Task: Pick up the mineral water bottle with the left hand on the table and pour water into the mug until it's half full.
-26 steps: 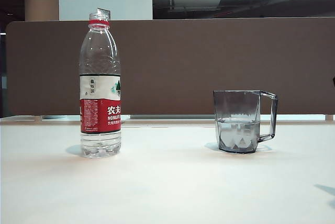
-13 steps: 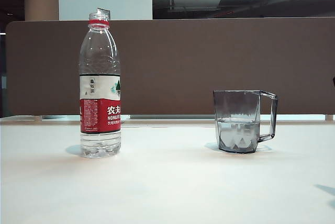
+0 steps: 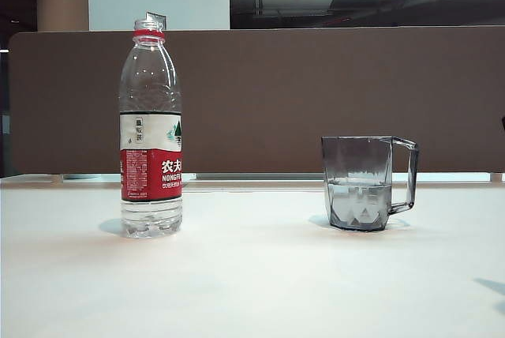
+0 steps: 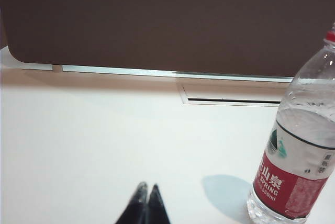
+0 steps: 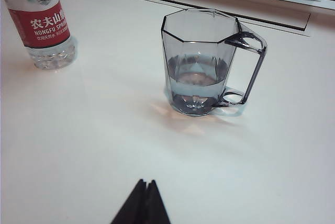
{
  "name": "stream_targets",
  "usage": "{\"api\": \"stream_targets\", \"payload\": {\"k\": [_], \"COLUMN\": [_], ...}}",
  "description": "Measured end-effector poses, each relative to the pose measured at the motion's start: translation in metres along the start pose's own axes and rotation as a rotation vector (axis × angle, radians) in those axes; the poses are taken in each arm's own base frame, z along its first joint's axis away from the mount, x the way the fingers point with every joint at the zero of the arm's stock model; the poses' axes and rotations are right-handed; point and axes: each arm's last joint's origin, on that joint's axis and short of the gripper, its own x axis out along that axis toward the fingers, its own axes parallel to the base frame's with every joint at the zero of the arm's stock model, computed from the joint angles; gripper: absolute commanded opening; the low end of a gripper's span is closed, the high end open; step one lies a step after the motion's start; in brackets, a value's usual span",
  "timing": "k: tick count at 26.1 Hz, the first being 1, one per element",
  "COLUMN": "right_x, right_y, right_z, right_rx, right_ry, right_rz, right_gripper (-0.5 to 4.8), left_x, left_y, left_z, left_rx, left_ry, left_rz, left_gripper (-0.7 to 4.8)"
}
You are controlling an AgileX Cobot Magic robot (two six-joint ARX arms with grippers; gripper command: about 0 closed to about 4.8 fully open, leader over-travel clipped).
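Clear plastic, red at the neck ring: the mineral water bottle [image 3: 151, 129] stands upright and uncapped on the white table [image 3: 252, 275], toward the left side in the exterior view, with water reaching above its label; the grey-tinted mug [image 3: 359, 183] stands upright well to its right, handle turned away from the bottle, water reaching roughly halfway up its faceted wall; the two are well apart and touch nothing but the table.

My left tool [image 4: 146, 192] sits low over the table with its two black tips pressed together, gripping nothing; the bottle [image 4: 301, 145] stands near it, off to one side and a little ahead, apart from the tips with bare table between.

My right tool [image 5: 145, 188] is likewise drawn together on nothing, its tips meeting in a point; the mug [image 5: 201, 62] stands ahead of it with open table between, and the bottle [image 5: 44, 22] lies farther off, beyond the mug's side opposite the handle.

A brown partition [image 3: 316, 93] runs along the table's far edge.
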Motion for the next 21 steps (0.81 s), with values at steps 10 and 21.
{"api": "stream_targets", "payload": {"k": [10, 21], "right_x": [0.002, -0.005], "right_y": [-0.013, -0.058], "right_z": [0.002, 0.009], "right_rx": [0.043, 0.116], "right_ry": [-0.038, -0.258], "right_rz": [-0.149, -0.54], "right_gripper": [-0.01, -0.01], "left_x": [0.0, 0.0], "left_y": [0.0, 0.0], "left_z": [0.0, 0.0], "left_rx": [0.0, 0.0], "left_ry": [0.0, 0.0], "left_rz": [0.0, 0.0], "left_gripper": [-0.05, -0.05]}}
